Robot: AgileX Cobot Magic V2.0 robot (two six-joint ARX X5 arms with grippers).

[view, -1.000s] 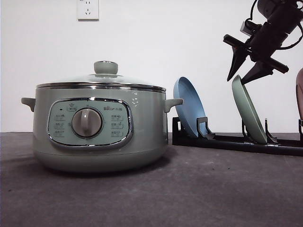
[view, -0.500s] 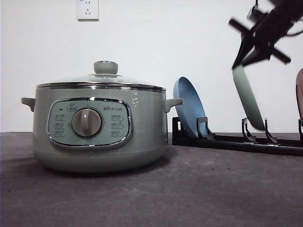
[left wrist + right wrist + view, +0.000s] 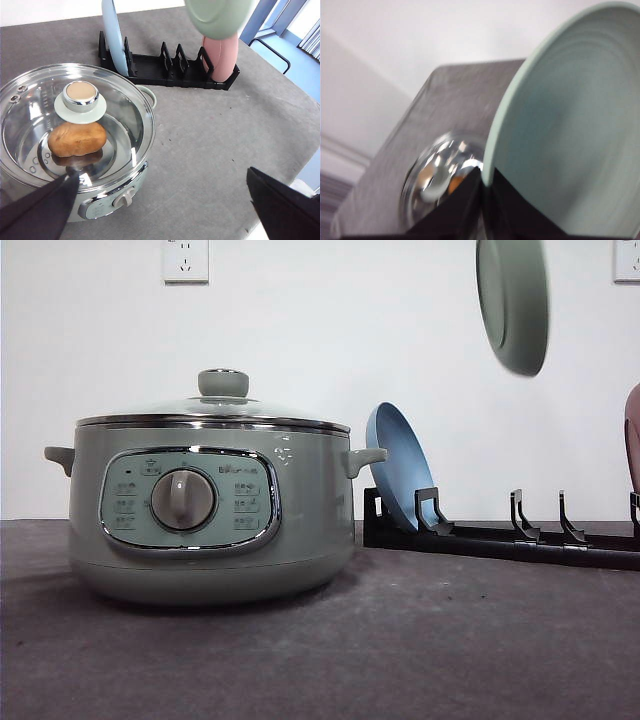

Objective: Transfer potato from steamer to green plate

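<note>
The sage-green steamer (image 3: 205, 515) stands on the table's left with its glass lid on. Through the lid I see the orange-brown potato (image 3: 77, 140) lying inside, under the lid knob (image 3: 80, 97). My right gripper (image 3: 482, 182) is shut on the rim of the green plate (image 3: 570, 135), which hangs on edge high in the air at the right (image 3: 512, 305), above the rack (image 3: 217, 17). Above the steamer's near side hovers my left gripper (image 3: 162, 174), open, with its dark fingers (image 3: 40, 210) spread wide and nothing between them.
A black dish rack (image 3: 500, 538) sits at the back right, with a blue plate (image 3: 400, 475) standing in its leftmost slot and a pink plate (image 3: 220, 55) at its far end. The table edge (image 3: 305, 170) runs along the right side.
The right gripper has lifted the green plate out of the rack's slot and carried it upward; the arm has left the top of the front view.
</note>
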